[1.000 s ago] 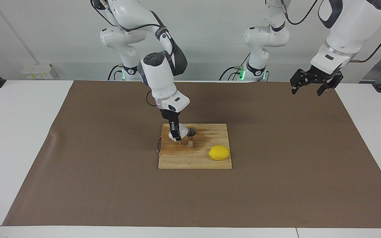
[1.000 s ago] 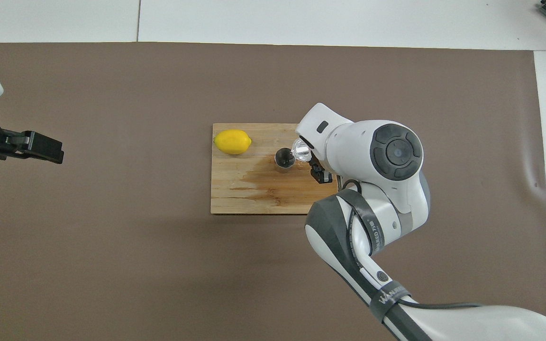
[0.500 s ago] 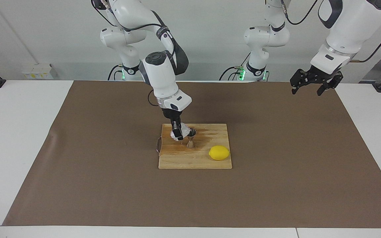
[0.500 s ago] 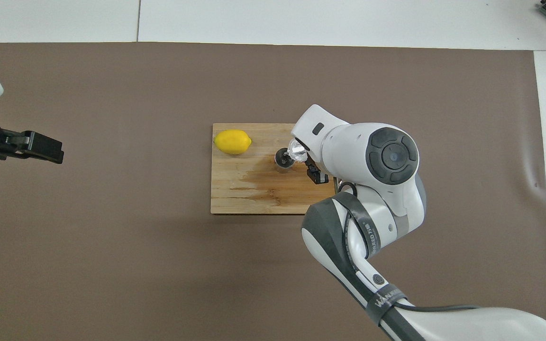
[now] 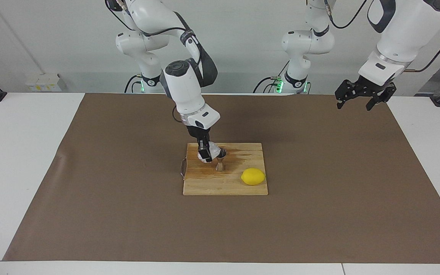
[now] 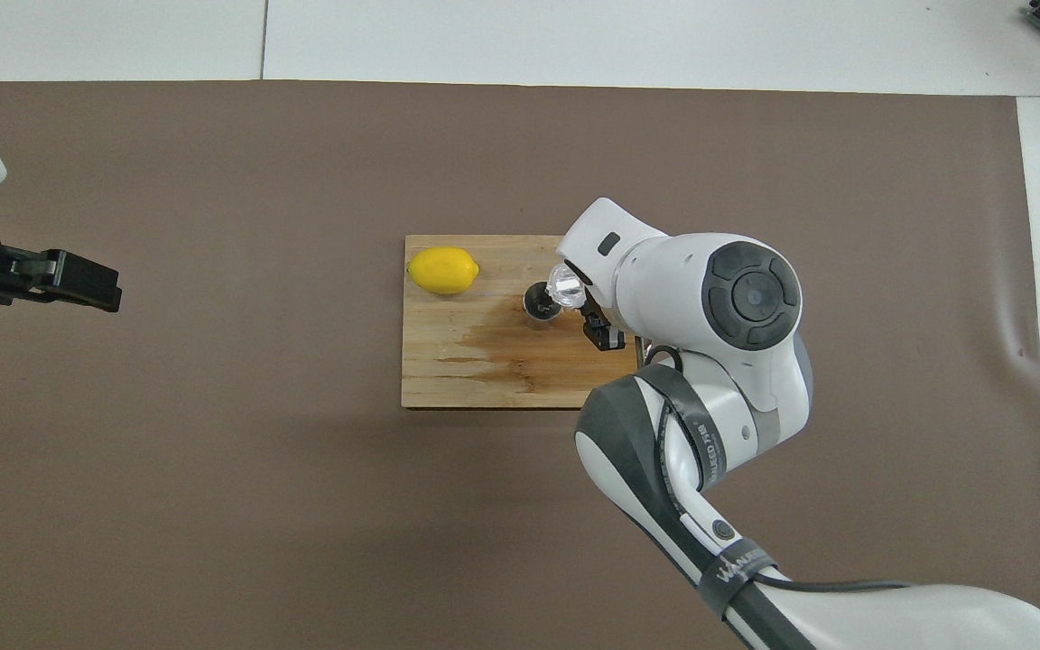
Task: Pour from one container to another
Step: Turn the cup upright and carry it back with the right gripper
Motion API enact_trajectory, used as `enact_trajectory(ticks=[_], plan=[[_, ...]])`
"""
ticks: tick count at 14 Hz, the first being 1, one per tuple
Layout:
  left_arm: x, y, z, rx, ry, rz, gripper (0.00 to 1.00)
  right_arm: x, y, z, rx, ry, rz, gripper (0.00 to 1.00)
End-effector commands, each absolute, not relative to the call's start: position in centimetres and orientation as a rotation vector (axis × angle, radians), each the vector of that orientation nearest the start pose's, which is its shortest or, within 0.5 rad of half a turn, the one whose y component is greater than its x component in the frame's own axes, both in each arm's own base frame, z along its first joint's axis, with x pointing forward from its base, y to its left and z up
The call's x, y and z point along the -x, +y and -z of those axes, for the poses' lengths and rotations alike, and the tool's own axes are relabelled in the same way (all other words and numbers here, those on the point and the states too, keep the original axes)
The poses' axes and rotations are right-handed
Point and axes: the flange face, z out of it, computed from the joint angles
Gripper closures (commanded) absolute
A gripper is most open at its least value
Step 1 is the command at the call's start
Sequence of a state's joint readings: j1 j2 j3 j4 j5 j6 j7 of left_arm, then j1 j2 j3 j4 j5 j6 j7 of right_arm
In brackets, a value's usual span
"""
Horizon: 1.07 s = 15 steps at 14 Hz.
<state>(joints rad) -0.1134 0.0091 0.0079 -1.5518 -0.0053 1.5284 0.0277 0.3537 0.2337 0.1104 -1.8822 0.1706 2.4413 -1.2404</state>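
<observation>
Overhead view: clear faceted cup point(image 6: 567, 287), whitish and glinting, is pinched by the right gripper point(image 5: 206, 151) and tipped over the steel hourglass jigger point(image 5: 220, 162), upright mid cutting board point(image 5: 208, 187) at the table's centre. A lemon point(image 5: 253, 176) lies beside it. Left gripper point(image 5: 360, 98) waits spread over the mat point(image 5: 319, 214) corner.

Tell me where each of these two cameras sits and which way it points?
Facing view: high across the table, looking back at both robots; shows both arms, the right claw tipping the clear cup at the jigger, the left claw waiting.
Overhead view: above the robots' end, looking steeply down; shows the right arm's forearm and the left claw's tip.
Shared: cutting board, lemon, cup and jigger, half a turn apart.
</observation>
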Motion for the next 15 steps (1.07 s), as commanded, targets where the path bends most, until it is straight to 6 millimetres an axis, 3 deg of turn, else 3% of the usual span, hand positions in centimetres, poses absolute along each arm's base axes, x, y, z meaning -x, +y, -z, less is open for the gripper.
enact_trajectory(ticks=[1, 4, 9, 12, 15], plan=[[-54.1, -5.6, -62.6, 3.127, 0.211, -0.050, 0.00, -57.8, 27.3, -42.5, -2.246, 2.204, -0.644, 0.93], [-54.1, -5.6, -62.6, 3.127, 0.211, -0.053, 0.00, -58.3, 25.8, -42.5, -2.322, 2.194, -0.719, 0.93], [-54.1, -5.6, -62.6, 3.127, 0.211, -0.053, 0.00, -59.8, 21.8, -42.3, -2.435, 2.154, -0.820, 0.93], [-54.1, -5.6, -62.6, 3.127, 0.211, -0.053, 0.00, -60.7, 17.8, -41.9, -2.495, 2.144, -0.853, 0.93], [-54.1, -5.6, -62.6, 3.127, 0.211, -0.053, 0.00, -60.7, 13.1, -39.7, -2.553, 2.174, -0.950, 0.95]])
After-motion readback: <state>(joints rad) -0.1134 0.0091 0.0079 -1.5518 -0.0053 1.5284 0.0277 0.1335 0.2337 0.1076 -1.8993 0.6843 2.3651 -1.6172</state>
